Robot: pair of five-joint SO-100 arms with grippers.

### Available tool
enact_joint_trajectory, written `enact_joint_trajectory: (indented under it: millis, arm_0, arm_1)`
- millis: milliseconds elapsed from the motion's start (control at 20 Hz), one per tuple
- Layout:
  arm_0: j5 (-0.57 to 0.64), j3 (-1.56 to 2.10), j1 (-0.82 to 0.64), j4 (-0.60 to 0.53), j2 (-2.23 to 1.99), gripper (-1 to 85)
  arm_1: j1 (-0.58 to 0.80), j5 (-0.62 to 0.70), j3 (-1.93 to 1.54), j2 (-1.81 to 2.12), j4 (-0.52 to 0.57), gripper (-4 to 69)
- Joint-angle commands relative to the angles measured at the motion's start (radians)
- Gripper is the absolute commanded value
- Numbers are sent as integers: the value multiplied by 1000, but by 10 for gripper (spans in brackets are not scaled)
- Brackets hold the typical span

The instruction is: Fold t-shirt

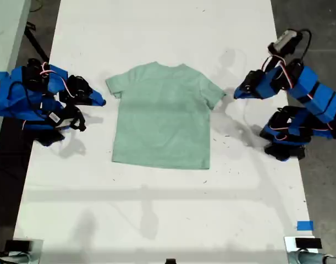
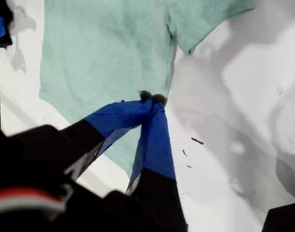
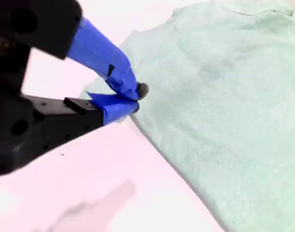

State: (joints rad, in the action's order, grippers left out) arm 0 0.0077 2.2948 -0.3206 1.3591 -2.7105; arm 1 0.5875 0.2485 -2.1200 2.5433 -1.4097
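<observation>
**Exterior view: both arms poised at the sleeves, shirt flat and unfolded**

Exterior view had the t-shirt (image 1: 162,115) spread flat in the middle of the white table (image 1: 157,209), neck away from the camera and hem toward it, with no fold in it. As I judged it, the folding had not begun.

My first gripper (image 1: 236,93) sat on the exterior view's right, its tip just beside the sleeve (image 1: 211,91) on that side but apart from it. In the first wrist view its two blue jaws ran together to a point, closed on nothing, with the shirt's side edge lying under and beyond the tip.

My second gripper (image 1: 102,101) mirrored it on the exterior view's left, just beside the other sleeve (image 1: 114,85). In the second wrist view its jaws met at the tips with no cloth between them, right at the fabric's edge.

I took this placing as deliberate. With one arm on each side of the shirt, I could take the two sides together and carry them evenly. Closed jaws could not pinch anything, so I judged that both would need to part before going down onto the cloth. The fabric looked thin and limp, likely to bunch if only one layer or one side were caught.
</observation>
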Motion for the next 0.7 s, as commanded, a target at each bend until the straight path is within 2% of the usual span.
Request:
enact_joint_trajectory:
  millis: [0,200,300,400,450,650]
  arm_0:
    - [72,-207,-66,49,144,0]
    - [172,-413,-164,155,348,5]
    - [229,-499,-196,206,437,57]
    - [264,-607,-212,296,565,152]
    - [265,-632,-212,310,595,173]
    - [267,-634,-232,310,606,222]
  arm_1:
    - [87,87,229,-118,-89,-7]
    - [160,161,423,-255,-172,25]
    - [167,178,466,-302,-190,75]
    - [161,181,482,-337,-196,222]
    - [158,186,482,-348,-196,262]
    - [160,189,445,-353,-195,289]
